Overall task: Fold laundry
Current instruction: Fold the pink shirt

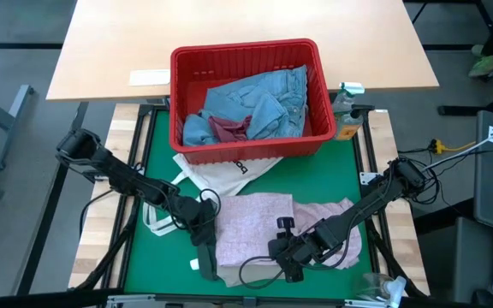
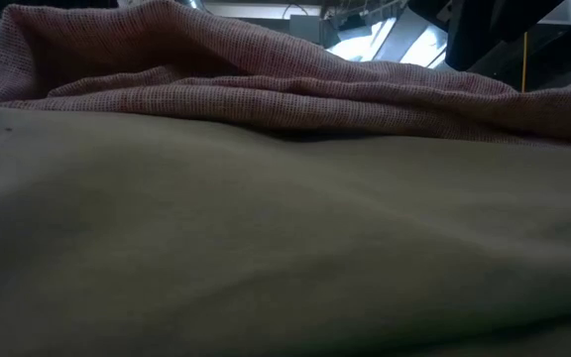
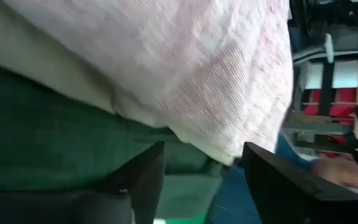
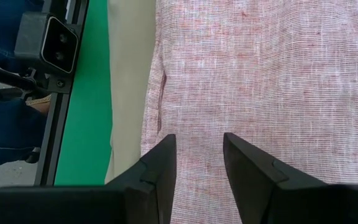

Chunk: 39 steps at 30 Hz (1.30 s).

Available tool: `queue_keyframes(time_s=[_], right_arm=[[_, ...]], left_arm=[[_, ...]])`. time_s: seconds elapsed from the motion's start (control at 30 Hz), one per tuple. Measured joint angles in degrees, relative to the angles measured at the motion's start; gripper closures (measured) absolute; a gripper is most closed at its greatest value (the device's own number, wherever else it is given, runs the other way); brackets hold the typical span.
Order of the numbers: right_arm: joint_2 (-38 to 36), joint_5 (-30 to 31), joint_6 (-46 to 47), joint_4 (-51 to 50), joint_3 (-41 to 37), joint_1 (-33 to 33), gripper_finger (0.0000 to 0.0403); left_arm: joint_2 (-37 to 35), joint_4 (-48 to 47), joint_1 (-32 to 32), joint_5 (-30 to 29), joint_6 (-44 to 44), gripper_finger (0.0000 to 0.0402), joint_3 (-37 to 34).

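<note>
While the left gripper stands at the near-left corner of the mottled pink top, its fingers are parted with nothing between them, the pink hem lying just beyond their tips over a beige layer. The right gripper sits over the near edge of the same top, right of centre; its fingers are spread a moderate way apart above the weave and, as far as the wrist view shows, clasp nothing.

Procedure, judged from this layout:
- Treat the step in hand as taking hold of the near hem for a fold.
- Lower both grippers onto the hem together, so that the cloth lifts evenly.
- Pinch the pink layer only; the beige garment lies directly beneath and may come up with it.
- Carry the hem toward the far edge in one level pass to avoid creases.

The top lies partly bunched at its right, over a beige layer on the green mat, near the front of the table. A white tote bag lies partly under its far-left side. Beyond that stands the red plastic basket, holding light blue denim jeans and a dark red item. A wooden tabletop lies farther back. In the low view the cloth fills the foreground and hides most of the room.
</note>
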Motion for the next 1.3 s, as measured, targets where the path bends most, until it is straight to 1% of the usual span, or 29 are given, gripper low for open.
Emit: queue_keyframes(time_s=[0.07, 0.23, 0.4, 0.47, 0.57, 0.63, 0.97, 1.1, 1.23, 1.3], right_arm=[[0.0, 0.0, 0.0, 0.0, 0.0, 0.0, 0.0271], [0.0, 0.0, 0.0, 0.0, 0.0, 0.0, 0.0271], [0.0, 0.0, 0.0, 0.0, 0.0, 0.0, 0.0271], [0.0, 0.0, 0.0, 0.0, 0.0, 0.0, 0.0271], [0.0, 0.0, 0.0, 0.0, 0.0, 0.0, 0.0271], [0.0, 0.0, 0.0, 0.0, 0.0, 0.0, 0.0271], [0.0, 0.0, 0.0, 0.0, 0.0, 0.0, 0.0271], [0.0, 0.0, 0.0, 0.0, 0.0, 0.0, 0.0271], [0.0, 0.0, 0.0, 0.0, 0.0, 0.0, 0.0271], [0.0, 0.0, 0.0, 0.0, 0.0, 0.0, 0.0271]], left_arm=[[-0.4, 0.0, 0.0, 1.3, -1.5, 0.0176, 0.0], [-0.5, 0.1, 0.0, 1.4, -1.4, 0.0134, 0.0], [-0.5, 0.2, 0.1, -4.2, -1.2, 0.0108, 0.0], [-0.5, 0.2, 0.1, -6.2, 1.2, 0.0102, 0.0], [-0.5, 0.3, 0.1, -9.5, 5.9, 0.0096, 0.0], [-0.5, 0.6, 0.1, -11.7, 7.5, 0.0096, 0.0], [-0.5, 0.7, 0.1, -16.1, 7.7, 0.0095, 0.0], [-0.3, -2.2, -0.4, -16.7, 7.8, 0.0095, 0.0], [-0.3, -2.1, -1.5, -16.9, 7.7, 0.0095, 0.0], [-0.3, -2.2, -2.0, -17.9, 7.7, 0.0095, 0.0]])
